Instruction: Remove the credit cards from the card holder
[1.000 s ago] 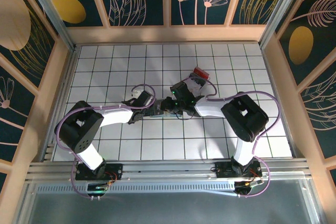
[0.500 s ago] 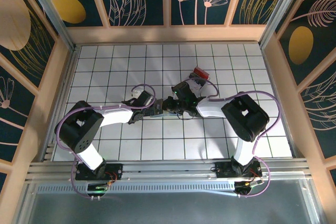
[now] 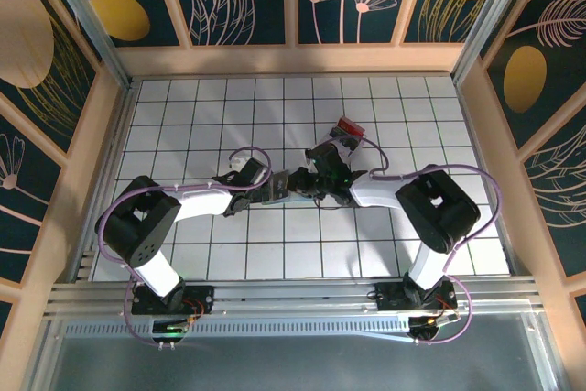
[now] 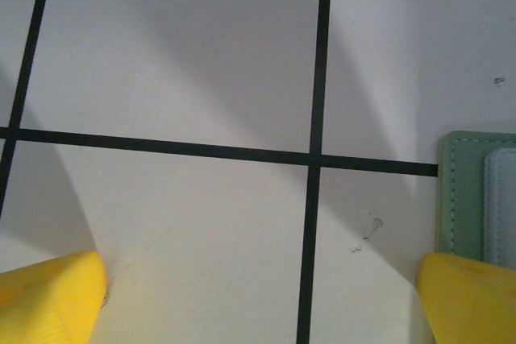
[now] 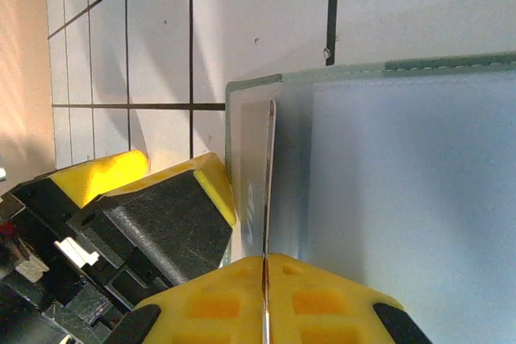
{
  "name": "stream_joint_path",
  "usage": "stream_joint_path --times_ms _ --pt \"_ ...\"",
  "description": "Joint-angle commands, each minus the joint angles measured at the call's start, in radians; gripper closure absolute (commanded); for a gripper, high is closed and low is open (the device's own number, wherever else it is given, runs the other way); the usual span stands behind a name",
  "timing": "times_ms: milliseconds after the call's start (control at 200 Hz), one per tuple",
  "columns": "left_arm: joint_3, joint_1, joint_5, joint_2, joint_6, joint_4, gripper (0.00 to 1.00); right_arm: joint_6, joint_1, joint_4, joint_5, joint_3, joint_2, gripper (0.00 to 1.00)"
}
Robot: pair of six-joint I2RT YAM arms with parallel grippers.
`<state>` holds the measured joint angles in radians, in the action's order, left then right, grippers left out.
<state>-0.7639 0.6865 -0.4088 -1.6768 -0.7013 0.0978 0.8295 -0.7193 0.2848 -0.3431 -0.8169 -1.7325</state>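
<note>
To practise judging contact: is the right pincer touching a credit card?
Touching. The right wrist view shows the right pincer closed on the thin edge of a credit card at the card holder.

Lighting is bright and even. Soft diagonal shadows cross the table (image 4: 161, 62); the close card holder (image 5: 387, 175) is defocused.

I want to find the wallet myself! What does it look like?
Look at the middle of the white tiled table, where the two arms meet. The card holder lies there. It is grey-blue with a green stitched edge, unlike the red-topped box behind.
</note>
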Motion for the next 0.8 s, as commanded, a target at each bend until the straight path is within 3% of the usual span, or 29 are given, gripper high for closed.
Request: stream_joint_path --times_ms 0,380,796 --pt "-0.003 0.002 0.015 -0.031 -0.003 0.059 0.01 0.006 0.01 0.034 -0.022 0.014 0.036 0.9" --pt "-0.002 0.003 0.012 -0.032 -0.002 0.063 0.01 0.038 0.012 0.093 -0.063 0.024 0.016 0.89" --pt "-0.019 0.002 0.008 -0.02 0.007 0.082 0.01 0.026 0.022 0.044 -0.028 0.032 0.035 0.98"
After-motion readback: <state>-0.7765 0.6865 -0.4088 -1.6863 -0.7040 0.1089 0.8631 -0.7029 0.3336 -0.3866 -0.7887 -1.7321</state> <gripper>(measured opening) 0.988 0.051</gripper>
